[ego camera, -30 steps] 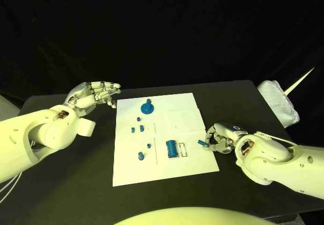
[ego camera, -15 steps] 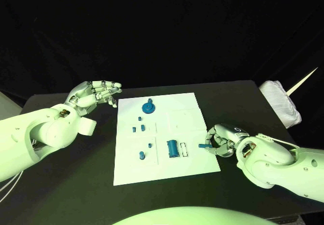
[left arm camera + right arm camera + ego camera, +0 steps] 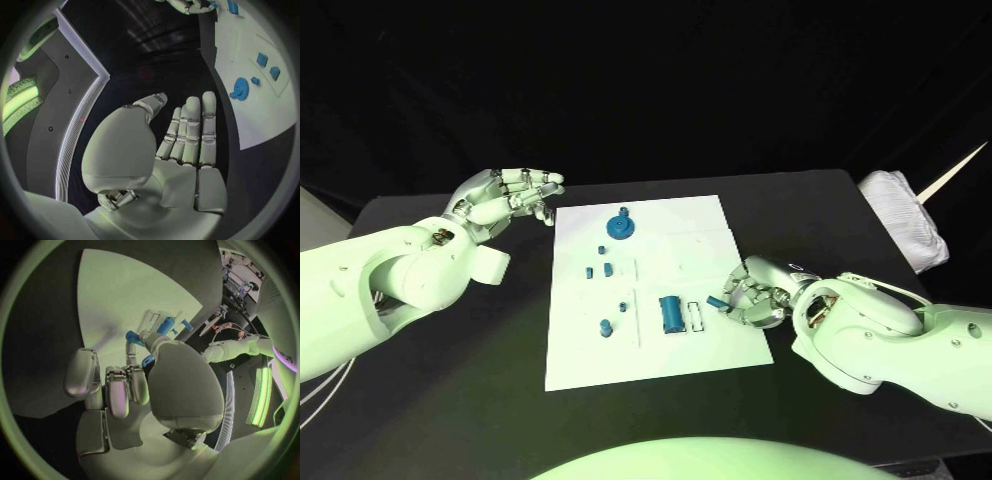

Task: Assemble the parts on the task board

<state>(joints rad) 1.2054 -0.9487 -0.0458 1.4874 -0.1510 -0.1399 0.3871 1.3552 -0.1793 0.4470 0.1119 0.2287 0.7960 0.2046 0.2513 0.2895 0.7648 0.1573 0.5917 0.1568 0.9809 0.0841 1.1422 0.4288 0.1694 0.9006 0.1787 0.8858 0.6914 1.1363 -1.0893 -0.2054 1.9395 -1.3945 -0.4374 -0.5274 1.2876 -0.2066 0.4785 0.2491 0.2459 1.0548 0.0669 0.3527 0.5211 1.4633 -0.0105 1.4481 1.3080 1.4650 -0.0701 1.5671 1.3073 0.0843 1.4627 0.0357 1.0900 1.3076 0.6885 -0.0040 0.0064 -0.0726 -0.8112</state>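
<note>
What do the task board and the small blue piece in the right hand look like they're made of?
Task board: a flat, thin white sheet with a matte, glare-free face, probably plastic or coated card; I cannot tell which. Blue piece, pinched by the right hand: uniform opaque blue with a dull sheen, likely moulded or printed plastic.

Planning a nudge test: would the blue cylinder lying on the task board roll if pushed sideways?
Probably yes. The blue cylinder lies on its side on the flat task board, so a sideways push would likely roll it. It looks small, rigid plastic, so probably light and stiff.
</note>
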